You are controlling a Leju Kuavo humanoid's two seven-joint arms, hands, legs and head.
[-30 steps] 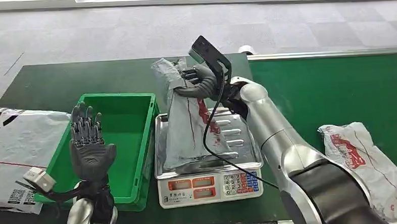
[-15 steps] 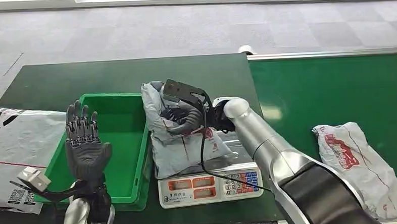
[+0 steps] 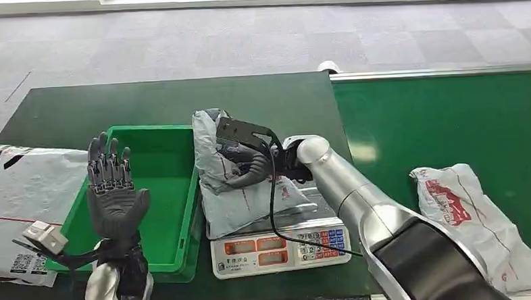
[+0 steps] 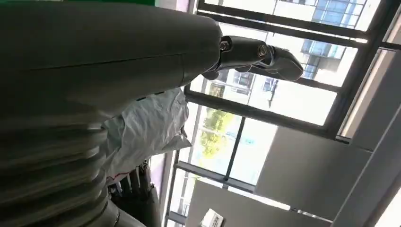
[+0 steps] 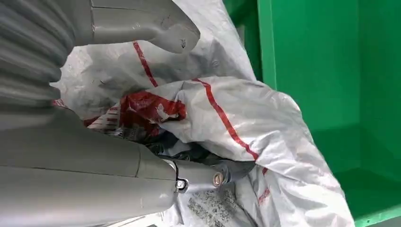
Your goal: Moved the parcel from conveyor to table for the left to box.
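The parcel (image 3: 241, 191) is a soft grey poly bag with red print, crumpled and slack, so it looks light and limp; it should sag and fold wherever it is not supported. The film looks slick too, so a gathered fistful of the upper part seems the safest hold (a flat pinch on one smooth face would likely slip).

The right hand (image 3: 246, 166) has its fingers still in the bunched top of the bag. In the right wrist view the dark fingers (image 5: 208, 177) sink into the folds and the thumb (image 5: 156, 28) lies over the plastic, but the hand is letting go of the parcel. The bag's lower part lies below the hand on the scale (image 3: 280, 247), and its side leans toward the bin (image 3: 160, 195), which sits just beside the hand.

The left hand (image 3: 116, 197) is raised upright over the bin's near edge, fingers straight and spread, holding nothing, well apart from the parcel.
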